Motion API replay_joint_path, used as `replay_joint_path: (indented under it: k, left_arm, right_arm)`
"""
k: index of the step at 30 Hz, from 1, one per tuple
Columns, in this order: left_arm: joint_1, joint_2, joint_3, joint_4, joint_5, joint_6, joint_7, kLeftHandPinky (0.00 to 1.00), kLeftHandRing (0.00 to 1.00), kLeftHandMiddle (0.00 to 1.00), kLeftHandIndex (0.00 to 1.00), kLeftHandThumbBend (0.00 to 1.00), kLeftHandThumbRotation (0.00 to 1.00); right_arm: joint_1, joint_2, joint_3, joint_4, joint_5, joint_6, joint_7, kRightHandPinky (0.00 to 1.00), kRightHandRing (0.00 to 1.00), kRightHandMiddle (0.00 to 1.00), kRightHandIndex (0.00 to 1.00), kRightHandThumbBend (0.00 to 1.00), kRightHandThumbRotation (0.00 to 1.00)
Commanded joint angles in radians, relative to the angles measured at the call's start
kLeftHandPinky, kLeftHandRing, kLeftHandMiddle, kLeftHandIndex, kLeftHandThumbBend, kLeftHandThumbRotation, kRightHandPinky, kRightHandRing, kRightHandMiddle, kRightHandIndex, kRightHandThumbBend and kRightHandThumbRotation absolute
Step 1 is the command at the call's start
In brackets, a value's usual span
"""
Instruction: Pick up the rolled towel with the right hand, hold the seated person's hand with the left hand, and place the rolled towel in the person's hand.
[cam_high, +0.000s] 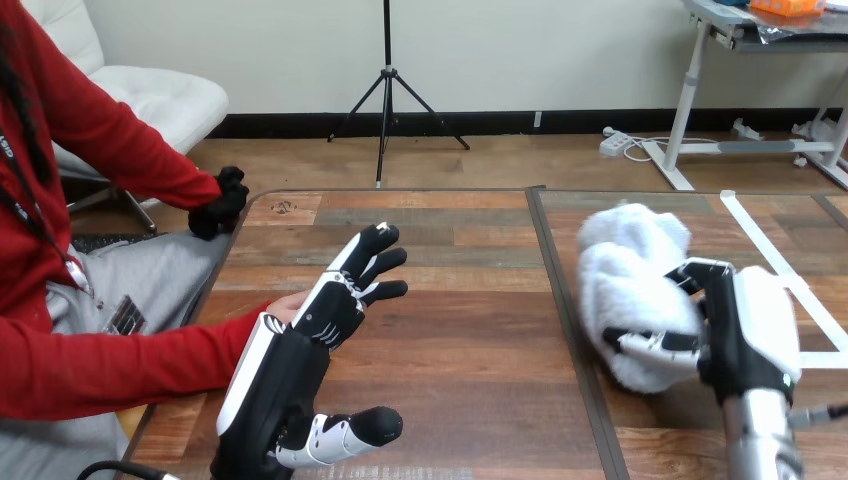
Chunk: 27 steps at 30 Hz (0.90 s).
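Nearest, left hand (325, 315) fingers (375, 262) are reaching out straight and spread, thumb wide, held in the air over the table with the person's hand (290, 305) behind the wrist, not gripping it. Right hand (745, 330) fingers (655, 345) are wrapping the towel (625, 270) on the table's right side. It's looking soft, light and squashy, so gripping round the roll's middle suits. Right forearm is coming up from below.

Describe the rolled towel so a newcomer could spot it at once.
Take the wooden table and go to its right half, past the dark seam. There the robot's right hand curls its fingers round the rolled towel. It is fluffy and white, unlike the flat white tape beside it.
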Motion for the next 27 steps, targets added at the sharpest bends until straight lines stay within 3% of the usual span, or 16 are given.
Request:
replay_joint_path:
  k: [1,5,12,27]
  left_arm:
    - [-0.018,0.035,-0.014,-0.060,-0.011,0.015,-0.029,0.80,0.90,0.93,0.93,1.00,0.70]
    - [-0.006,0.045,-0.014,-0.074,-0.015,0.035,-0.047,0.80,0.90,0.94,0.93,1.00,0.69]
    - [0.000,0.046,-0.004,-0.077,-0.005,0.030,-0.056,0.80,0.91,0.95,0.95,1.00,0.67]
    - [-0.002,0.053,0.029,-0.069,0.077,0.002,-0.025,0.84,0.94,0.98,0.98,1.00,0.64]
  right_arm:
    - [-0.023,-0.033,-0.010,-0.101,-0.016,-0.093,-0.069,0.09,0.12,0.15,0.13,0.66,0.00]
    - [-0.005,-0.041,-0.007,-0.126,-0.048,-0.136,-0.114,0.09,0.12,0.15,0.13,0.66,0.00]
    - [0.026,-0.048,-0.015,-0.172,-0.074,-0.211,-0.143,0.09,0.12,0.14,0.12,0.65,0.00]
    - [0.076,-0.061,-0.021,-0.297,-0.161,-0.267,-0.211,0.09,0.11,0.14,0.12,0.66,0.00]
